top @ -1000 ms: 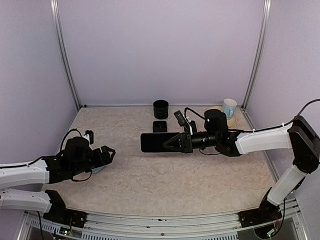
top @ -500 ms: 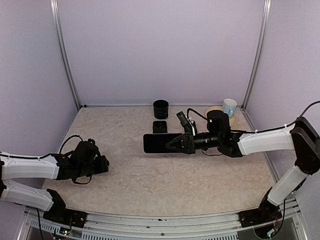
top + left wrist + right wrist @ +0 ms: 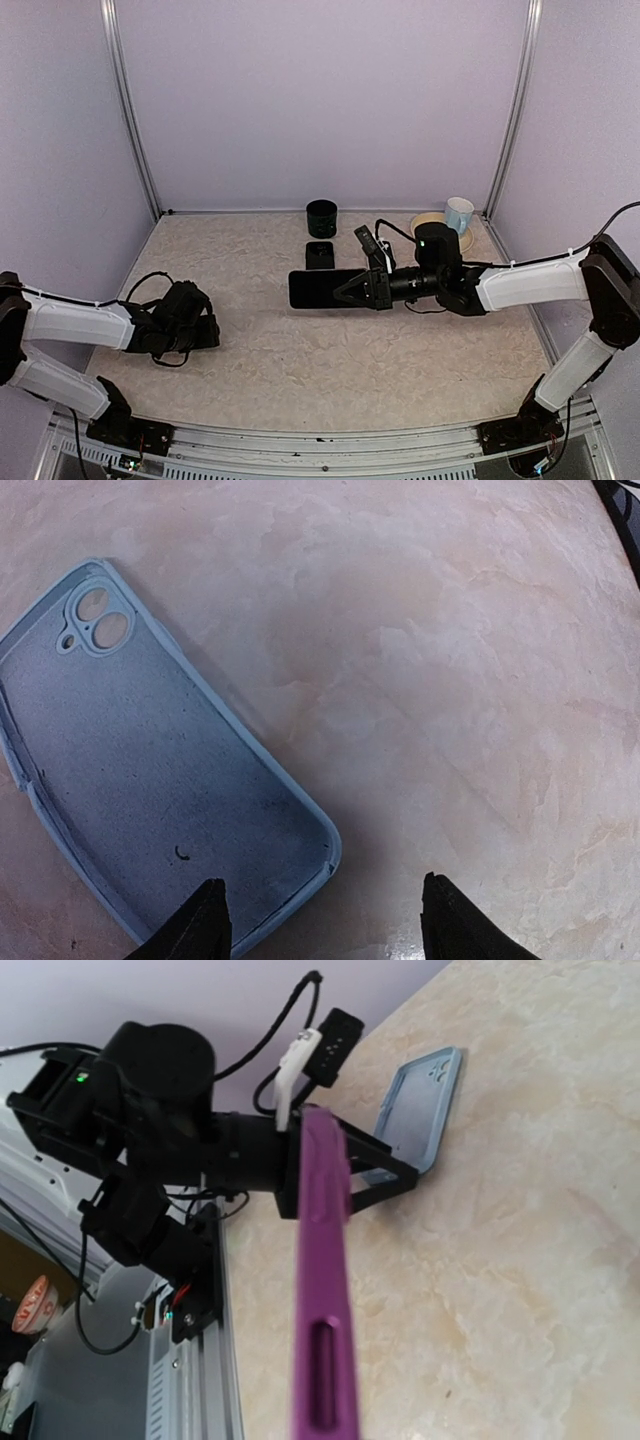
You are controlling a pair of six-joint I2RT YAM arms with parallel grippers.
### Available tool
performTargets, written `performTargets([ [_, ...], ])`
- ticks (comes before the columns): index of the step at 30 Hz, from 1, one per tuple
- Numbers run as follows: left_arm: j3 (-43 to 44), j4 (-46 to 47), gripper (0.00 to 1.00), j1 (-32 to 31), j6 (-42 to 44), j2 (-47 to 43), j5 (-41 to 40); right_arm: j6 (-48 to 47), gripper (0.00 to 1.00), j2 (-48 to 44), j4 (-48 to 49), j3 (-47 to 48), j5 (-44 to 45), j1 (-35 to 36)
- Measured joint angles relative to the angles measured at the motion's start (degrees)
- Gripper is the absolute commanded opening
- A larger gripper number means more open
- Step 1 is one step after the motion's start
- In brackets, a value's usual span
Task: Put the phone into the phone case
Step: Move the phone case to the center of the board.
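So right hand [image 3: 352, 290] is clamped on the phone [image 3: 318, 288], left hand [image 3: 320, 925] hangs spread open over the phone case [image 3: 150, 770].

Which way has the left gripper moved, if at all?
Yes: the left gripper came nearer the front edge, farther from the black cup, now over the case.

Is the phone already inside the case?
No, the case lies empty on the table while the right claw holds the phone.

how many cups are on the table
2. A black cup stands at the back centre of the table; a white cup sits at the back right, apparently on a pale plate. The right arm hides some tabletop nearby.
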Motion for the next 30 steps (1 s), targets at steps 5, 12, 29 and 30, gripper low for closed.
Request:
performTargets([
  [5, 0.9, 0.9, 0.54, 0.2, 0.6, 3.0, 0.8, 0.0, 0.00, 0.0, 0.4, -0.1, -0.3, -0.1],
  [12, 1.6, 2.3, 0.38, 0.6, 1.3, 4.6, 1.6, 0.0, 0.00, 0.0, 0.4, -0.4, -0.6, -0.1],
  [29, 5.2, 2.7, 0.23, 2.0, 0.7, 9.5, 0.7, 0.2, 0.00, 0.0, 0.5, -0.4, -1.1, -0.3],
  [30, 5.3, 2.7, 0.22, 2.0, 0.5, 9.7, 0.5, 0.2, 0.00, 0.0, 0.5, -0.4, -1.1, -0.3],
])
